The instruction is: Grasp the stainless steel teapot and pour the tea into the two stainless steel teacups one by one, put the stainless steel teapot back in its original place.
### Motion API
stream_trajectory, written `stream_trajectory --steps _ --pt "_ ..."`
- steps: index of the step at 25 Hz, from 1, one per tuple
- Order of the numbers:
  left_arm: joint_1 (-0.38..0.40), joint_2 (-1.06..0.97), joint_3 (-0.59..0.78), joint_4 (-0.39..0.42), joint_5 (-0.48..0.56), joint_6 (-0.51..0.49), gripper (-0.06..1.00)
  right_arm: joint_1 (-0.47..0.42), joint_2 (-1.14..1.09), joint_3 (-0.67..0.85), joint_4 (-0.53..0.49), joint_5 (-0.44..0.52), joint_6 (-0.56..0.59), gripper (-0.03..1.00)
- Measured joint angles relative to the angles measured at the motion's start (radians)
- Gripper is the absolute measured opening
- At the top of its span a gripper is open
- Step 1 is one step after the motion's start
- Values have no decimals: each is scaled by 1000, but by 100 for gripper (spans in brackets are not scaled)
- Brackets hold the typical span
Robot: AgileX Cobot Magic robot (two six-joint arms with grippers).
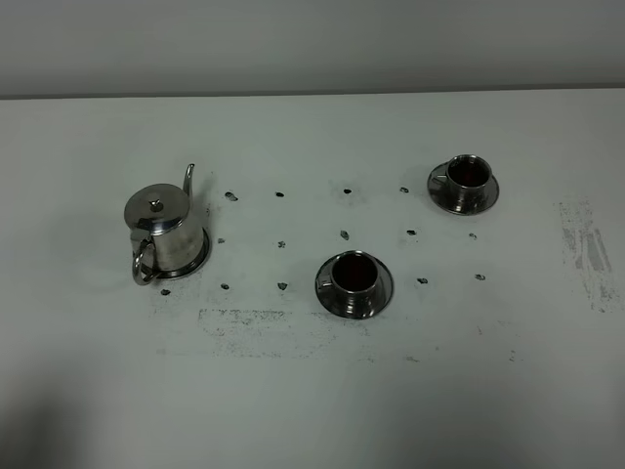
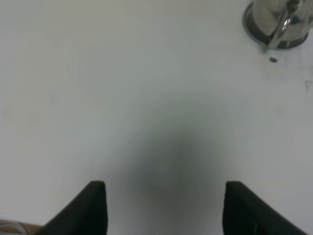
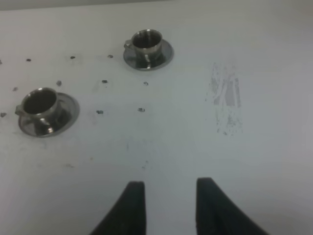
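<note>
The stainless steel teapot (image 1: 164, 227) stands upright on its round coaster, the original place (image 1: 201, 256), at the table's left, spout pointing away and loop handle toward the front. One stainless steel teacup (image 1: 354, 281) sits on its saucer at the middle, the other teacup (image 1: 464, 182) on a saucer at the back right. Both look dark inside. Neither gripper appears in the high view. My left gripper (image 2: 165, 188) is open over bare table, far from the teapot (image 2: 281, 19). My right gripper (image 3: 170, 186) holds its fingers narrowly apart and empty, well short of the two teacups (image 3: 43, 110) (image 3: 146, 46).
The white table (image 1: 312, 391) carries several small dark specks between the teapot and cups. A scuffed patch (image 1: 586, 254) marks the right side, and another smudged strip (image 1: 254, 322) lies in front of the teapot. A grey wall bounds the table's far edge.
</note>
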Motion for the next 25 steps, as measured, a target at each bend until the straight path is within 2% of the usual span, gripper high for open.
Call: stream_trajectory --steps 6,25 --pt "0 -85 0 4 0 0 51 0 0 0 0 0 0 24" --pt "0 -86 0 6 0 1 51 0 0 0 0 0 0 24"
